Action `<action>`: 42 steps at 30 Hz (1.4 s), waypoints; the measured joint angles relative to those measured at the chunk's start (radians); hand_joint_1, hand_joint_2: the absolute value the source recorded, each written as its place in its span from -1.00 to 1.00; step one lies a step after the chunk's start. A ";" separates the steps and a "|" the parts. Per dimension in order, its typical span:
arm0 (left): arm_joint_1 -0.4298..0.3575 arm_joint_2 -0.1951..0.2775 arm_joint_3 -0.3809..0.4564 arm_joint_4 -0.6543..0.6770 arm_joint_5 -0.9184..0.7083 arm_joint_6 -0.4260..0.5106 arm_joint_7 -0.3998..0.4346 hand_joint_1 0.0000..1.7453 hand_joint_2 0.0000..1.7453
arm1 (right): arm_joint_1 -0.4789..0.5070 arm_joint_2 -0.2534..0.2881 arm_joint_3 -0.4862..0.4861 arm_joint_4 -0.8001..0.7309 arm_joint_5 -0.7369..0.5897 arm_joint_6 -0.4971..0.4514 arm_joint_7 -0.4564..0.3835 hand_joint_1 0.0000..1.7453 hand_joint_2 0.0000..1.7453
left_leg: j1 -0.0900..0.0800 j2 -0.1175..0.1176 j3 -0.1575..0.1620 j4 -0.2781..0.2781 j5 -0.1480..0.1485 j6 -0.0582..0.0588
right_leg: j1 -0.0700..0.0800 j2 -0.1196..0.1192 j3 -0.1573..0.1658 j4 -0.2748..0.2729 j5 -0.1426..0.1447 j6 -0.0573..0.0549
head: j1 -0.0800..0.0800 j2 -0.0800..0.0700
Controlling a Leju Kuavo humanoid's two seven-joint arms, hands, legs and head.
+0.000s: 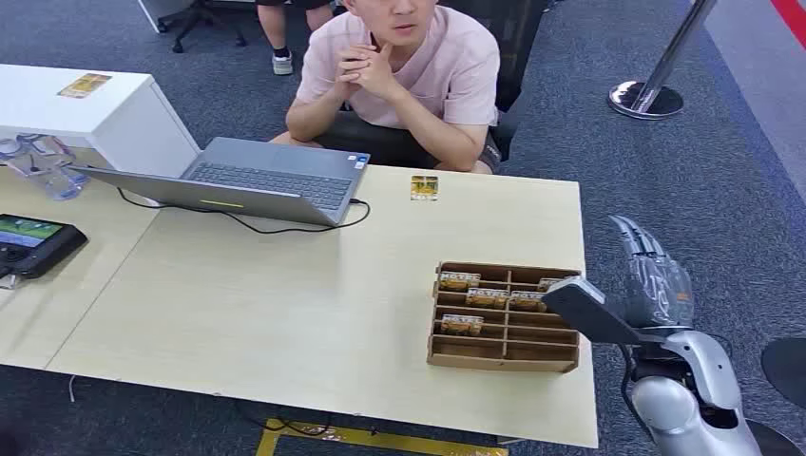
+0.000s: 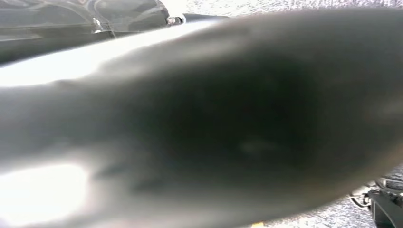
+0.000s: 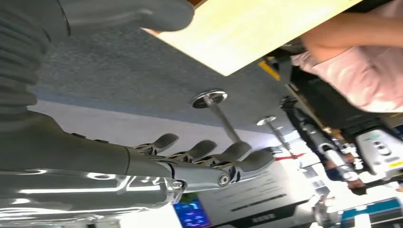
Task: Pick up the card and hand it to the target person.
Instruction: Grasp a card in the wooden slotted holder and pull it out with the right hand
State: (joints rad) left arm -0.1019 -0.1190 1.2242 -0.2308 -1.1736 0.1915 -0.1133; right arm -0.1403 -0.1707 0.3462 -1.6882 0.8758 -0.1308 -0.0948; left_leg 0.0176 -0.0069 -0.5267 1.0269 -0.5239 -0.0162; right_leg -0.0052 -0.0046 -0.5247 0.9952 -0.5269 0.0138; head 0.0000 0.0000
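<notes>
The robot's right hand is hovering off the right edge of the pale wooden bench, its fingers spread apart and holding nothing, just beside a brown divided tray. Several small cards are standing on edge in the tray's slots, each showing an orange-and-yellow printed face with a pale border. One more card of the same look is lying flat near the far edge of the bench, in front of the seated person in a pink shirt, who is leaning on folded hands. A card like these is likely light, thin and stiff, with a slick face, so pinching an upright one by its exposed top edge looks easier than prying the flat one off the surface. An open laptop is sitting to the left. The left wrist view is a dark blur, so I cannot tell how the left hand's fingers are lying.
</notes>
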 joint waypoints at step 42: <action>0.001 -0.001 0.021 0.000 0.024 0.002 0.003 -1.00 -1.00 | -0.028 -0.129 0.180 0.018 0.113 -0.004 0.193 -0.04 1.00 | 0.000 0.000 0.001 0.000 0.000 0.000 | 0.000 0.000 0.000 0.000 0.000 0.000 | 0.000 0.000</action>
State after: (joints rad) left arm -0.1014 -0.1202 1.2448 -0.2308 -1.1494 0.1930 -0.1103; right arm -0.1686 -0.2996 0.5262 -1.6699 0.9885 -0.1351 0.0980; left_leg 0.0176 -0.0072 -0.5260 1.0270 -0.5237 -0.0166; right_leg -0.0053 -0.0047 -0.5248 0.9956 -0.5269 0.0137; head 0.0000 0.0000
